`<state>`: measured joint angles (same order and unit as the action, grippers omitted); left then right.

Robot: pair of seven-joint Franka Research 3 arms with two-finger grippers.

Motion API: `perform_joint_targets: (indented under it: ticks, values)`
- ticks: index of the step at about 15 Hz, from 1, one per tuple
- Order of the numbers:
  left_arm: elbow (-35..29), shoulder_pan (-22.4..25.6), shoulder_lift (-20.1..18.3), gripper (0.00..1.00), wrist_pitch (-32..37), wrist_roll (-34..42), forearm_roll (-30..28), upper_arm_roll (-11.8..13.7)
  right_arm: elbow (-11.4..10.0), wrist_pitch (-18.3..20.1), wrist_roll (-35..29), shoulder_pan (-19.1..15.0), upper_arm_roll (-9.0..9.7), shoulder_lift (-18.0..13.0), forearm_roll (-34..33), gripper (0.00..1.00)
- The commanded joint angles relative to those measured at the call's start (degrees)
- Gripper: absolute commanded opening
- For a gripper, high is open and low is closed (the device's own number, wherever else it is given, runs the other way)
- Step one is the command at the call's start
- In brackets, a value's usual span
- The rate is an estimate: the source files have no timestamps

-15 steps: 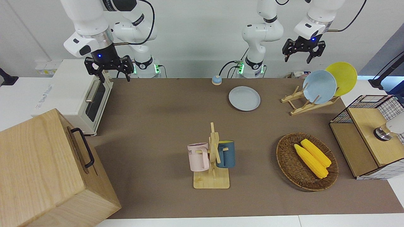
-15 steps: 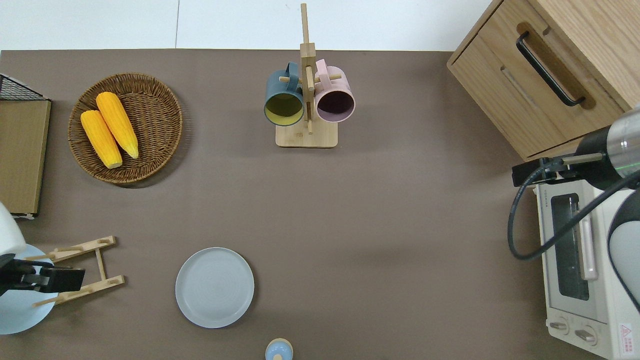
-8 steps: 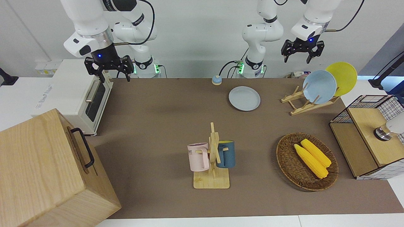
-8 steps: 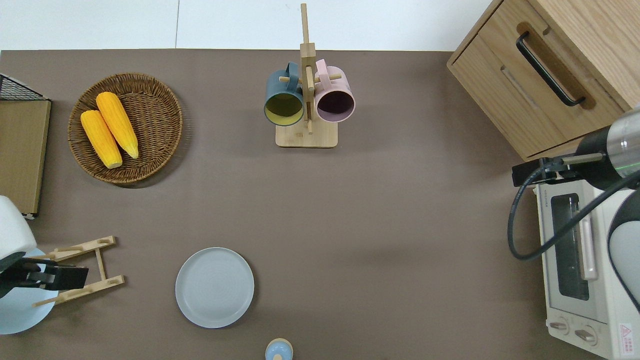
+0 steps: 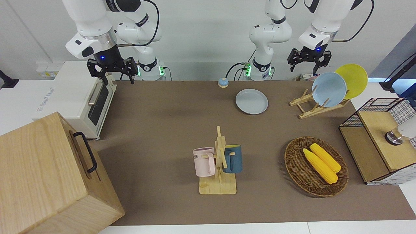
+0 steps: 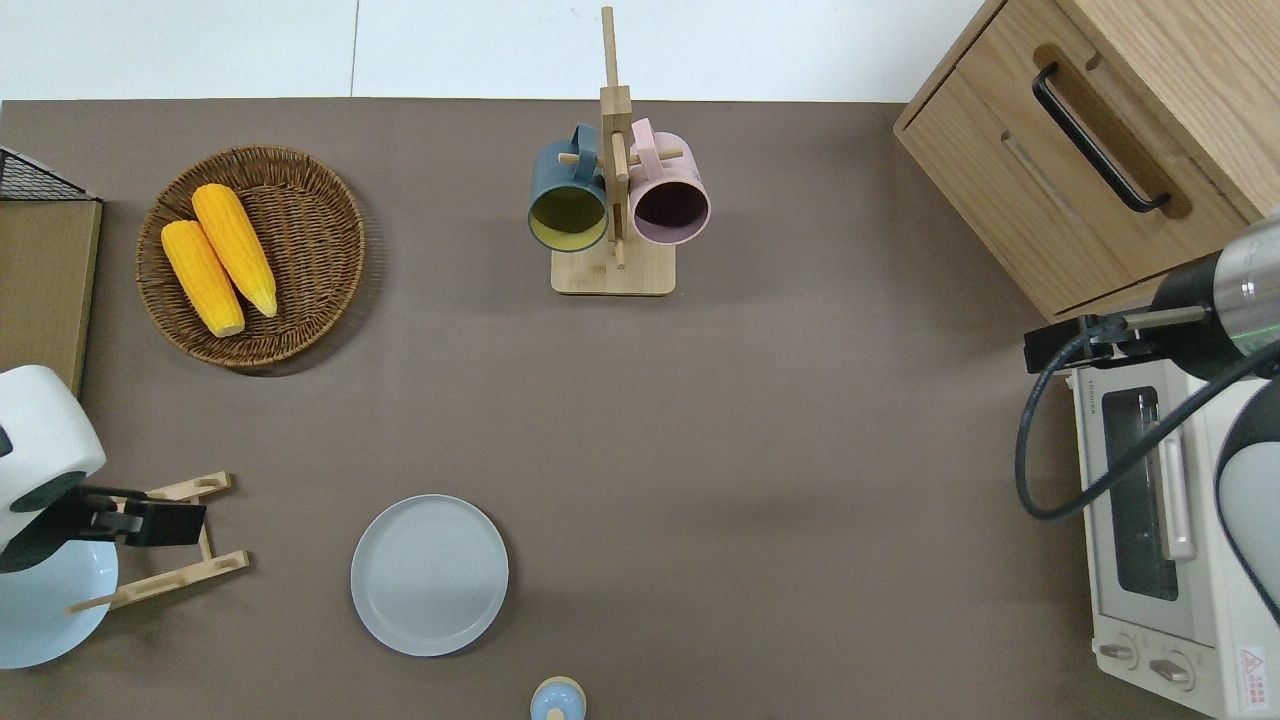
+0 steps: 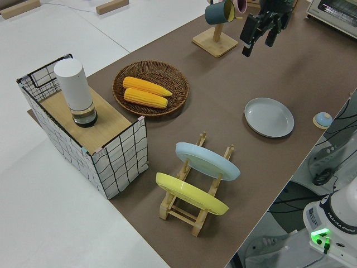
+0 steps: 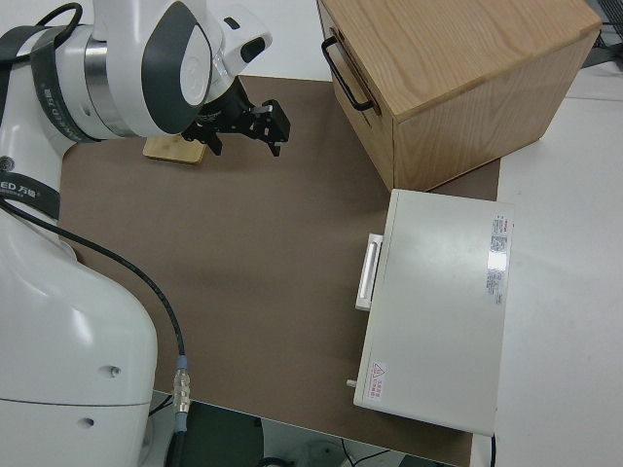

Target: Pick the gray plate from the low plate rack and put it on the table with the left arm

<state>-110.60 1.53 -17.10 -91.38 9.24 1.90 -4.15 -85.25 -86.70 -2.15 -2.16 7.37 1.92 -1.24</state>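
Observation:
The gray plate [image 5: 252, 101] [image 6: 429, 574] [image 7: 269, 117] lies flat on the table [image 5: 162, 130], beside the low plate rack [image 5: 308, 105] [image 6: 170, 545] [image 7: 192, 206] and toward the table's middle from it. My left gripper [image 5: 308, 60] [image 6: 150, 522] hangs in the air over the rack's bare end, open, with nothing between its fingers. It stands well apart from the gray plate. The right arm is parked with its gripper [image 5: 110, 69] [image 8: 243, 126] open.
A light blue plate [image 5: 329, 89] and a yellow plate [image 5: 352, 79] lean in the rack. A mug tree [image 5: 218, 162] with two mugs, a wicker basket [image 5: 294, 162] of corn, a wire-and-wood box [image 5: 377, 143], a toaster oven [image 5: 78, 97], a wooden cabinet [image 5: 42, 175] and a small blue knob [image 5: 223, 82] stand around.
My left gripper has drifted a little over the rack, away from the light blue plate toward the rack's bare end. The plates and the right arm have not moved.

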Motion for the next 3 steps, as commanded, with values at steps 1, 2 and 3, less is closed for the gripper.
perform_joint_targets:
  ticks: [1,2,3]
  values:
    - [-0.93,-0.13,-1.0,1.0,-1.08,0.69,-1.28,0.99,1.22,0.92,-0.75,-1.27,1.16,0.54,-0.17,0.983]
    - [-0.93,-0.13,-1.0,1.0,-0.99,0.69,-1.37,0.99,1.22,0.92,-0.75,-1.27,1.16,0.54,-0.17,0.983]
    - [-0.93,-0.04,-1.0,1.0,-0.91,0.52,-1.63,0.99,1.22,0.92,-0.75,-1.27,1.16,0.54,-0.17,0.983]
